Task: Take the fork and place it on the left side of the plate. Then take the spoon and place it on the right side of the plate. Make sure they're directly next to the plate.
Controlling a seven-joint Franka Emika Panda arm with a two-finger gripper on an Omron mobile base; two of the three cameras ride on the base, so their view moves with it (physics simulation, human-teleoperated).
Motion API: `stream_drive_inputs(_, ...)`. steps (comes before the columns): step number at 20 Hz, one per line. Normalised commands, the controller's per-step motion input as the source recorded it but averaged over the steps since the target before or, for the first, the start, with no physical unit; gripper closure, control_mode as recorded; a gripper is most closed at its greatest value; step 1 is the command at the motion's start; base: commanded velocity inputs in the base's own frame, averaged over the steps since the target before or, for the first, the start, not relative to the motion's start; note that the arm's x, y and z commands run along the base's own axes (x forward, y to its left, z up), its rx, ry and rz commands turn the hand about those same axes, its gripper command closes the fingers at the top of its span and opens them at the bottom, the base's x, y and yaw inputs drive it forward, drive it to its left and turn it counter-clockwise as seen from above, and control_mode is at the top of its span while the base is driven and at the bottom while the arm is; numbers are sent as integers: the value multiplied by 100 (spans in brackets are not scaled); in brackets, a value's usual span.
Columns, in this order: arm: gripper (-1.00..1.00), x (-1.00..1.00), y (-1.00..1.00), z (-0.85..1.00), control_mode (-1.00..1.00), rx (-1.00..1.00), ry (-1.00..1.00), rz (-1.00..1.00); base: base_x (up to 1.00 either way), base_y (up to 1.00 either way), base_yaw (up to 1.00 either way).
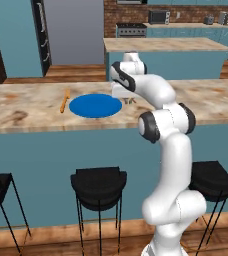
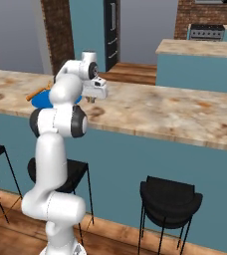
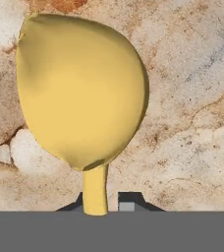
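Just right of the flat round blue plate (image 1: 95,106), the gripper (image 1: 129,100) grips the yellow round-bowled spoon (image 3: 82,98) by its handle; releasing from height risks it bouncing away or onto the rim.

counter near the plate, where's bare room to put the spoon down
Right of the plate the marble counter is bare out to its far end, past the gripper holding the spoon. The left side is crowded: the fork lies there.
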Motion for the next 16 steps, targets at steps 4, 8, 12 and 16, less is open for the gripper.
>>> stream_drive_inputs(4, -100, -18, 20, -33, -100, 0, 0, -11, 0, 0, 0)
stream_drive_inputs(8, -100, 9, 3, -30, -100, 0, 0, -16, 0, 0, 0)
stream_drive_inputs(12, -100, 41, -12, -2, -100, 0, 0, -14, 0, 0, 0)
stream_drive_inputs(16, -100, 50, -8, 0, -100, 0, 0, -11, 0, 0, 0)
